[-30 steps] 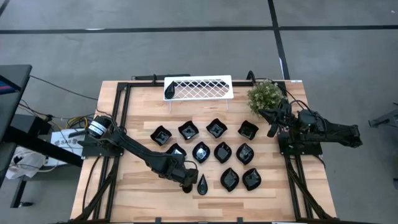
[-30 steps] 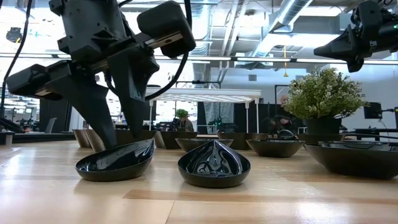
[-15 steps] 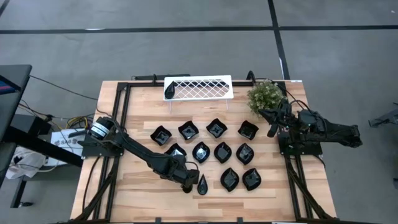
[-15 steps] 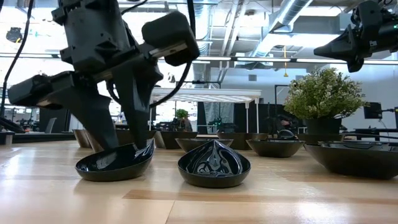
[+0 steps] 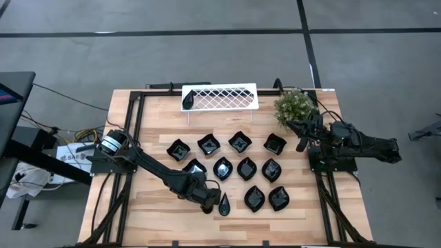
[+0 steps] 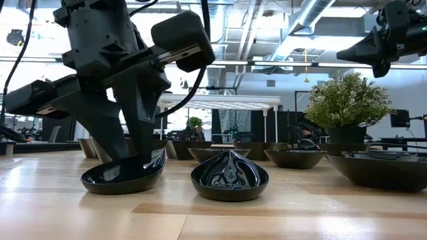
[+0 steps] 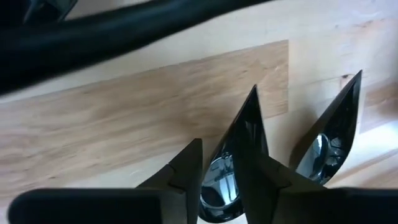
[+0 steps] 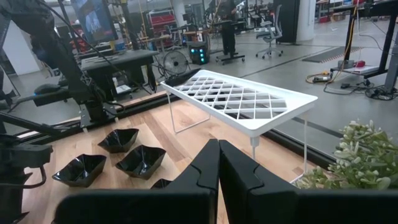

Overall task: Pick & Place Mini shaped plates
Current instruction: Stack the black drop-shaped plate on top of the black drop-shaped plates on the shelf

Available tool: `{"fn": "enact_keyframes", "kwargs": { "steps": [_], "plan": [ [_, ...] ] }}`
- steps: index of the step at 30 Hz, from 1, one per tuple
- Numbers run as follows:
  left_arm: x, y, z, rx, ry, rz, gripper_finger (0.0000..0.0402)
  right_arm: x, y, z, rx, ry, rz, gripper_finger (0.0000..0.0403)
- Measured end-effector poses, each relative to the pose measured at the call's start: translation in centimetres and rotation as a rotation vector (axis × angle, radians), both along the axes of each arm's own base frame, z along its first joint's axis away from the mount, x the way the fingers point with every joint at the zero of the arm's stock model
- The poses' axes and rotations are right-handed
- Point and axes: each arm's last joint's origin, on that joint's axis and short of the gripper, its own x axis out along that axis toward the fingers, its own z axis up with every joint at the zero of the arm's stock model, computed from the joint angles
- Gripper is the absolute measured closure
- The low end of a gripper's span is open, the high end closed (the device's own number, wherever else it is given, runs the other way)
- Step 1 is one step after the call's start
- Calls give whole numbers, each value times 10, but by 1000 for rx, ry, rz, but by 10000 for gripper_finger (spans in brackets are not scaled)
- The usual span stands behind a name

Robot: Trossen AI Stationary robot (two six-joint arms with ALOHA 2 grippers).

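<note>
Several glossy black mini shaped plates (image 5: 239,142) lie in rows on the wooden table. My left gripper (image 5: 209,205) points steeply down at the front left, over a narrow pointed plate (image 6: 123,177), closing on it. A teardrop plate (image 5: 224,204) lies right beside it. My right gripper (image 5: 301,145) hangs shut and raised at the table's right side, next to the plant, with nothing in it (image 8: 217,168). My left gripper has one side wall of the narrow plate between its two fingers, one finger (image 7: 180,177) inside the plate and one outside. The fingers come from above, pointing steeply down. The plate sits level with its underside on the table, its pointed tip (image 7: 252,96) sticking out beyond the fingers.
A white lattice rack (image 5: 220,97) stands at the far edge with one dark plate (image 5: 187,102) at its left end. A green bushy plant (image 5: 295,105) stands far right. Black frame rails (image 5: 135,131) run along both sides of the table. Bare wood lies at the front left.
My left gripper has sunk slightly onto the narrow plate and its fingers have drawn closer together around its side wall. The plate has stayed where it was on the table.
</note>
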Motion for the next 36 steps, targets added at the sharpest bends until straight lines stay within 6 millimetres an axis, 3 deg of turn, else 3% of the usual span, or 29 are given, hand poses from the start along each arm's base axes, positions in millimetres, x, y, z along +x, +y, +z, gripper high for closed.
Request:
{"fn": "enact_keyframes", "kwargs": {
  "steps": [8, 16, 24, 29, 36],
  "plan": [
    [1, 0, -4, 9, 0, 2, 335, 0, 0, 0, 0, 0, 0, 401],
    [1, -4, -9, -9, 0, -5, 392, 0, 0, 0, 0, 1, 0, 401],
    [0, -3, -6, -7, 0, -7, 394, 0, 0, 0, 0, 6, 0, 401],
    [-1, -2, 9, 12, -27, -23, 393, 0, 0, -2, 1, 24, 0, 401],
    [-7, 6, 60, 105, -165, -27, 394, 0, 0, -2, 1, 24, 0, 401]
  ]
}}
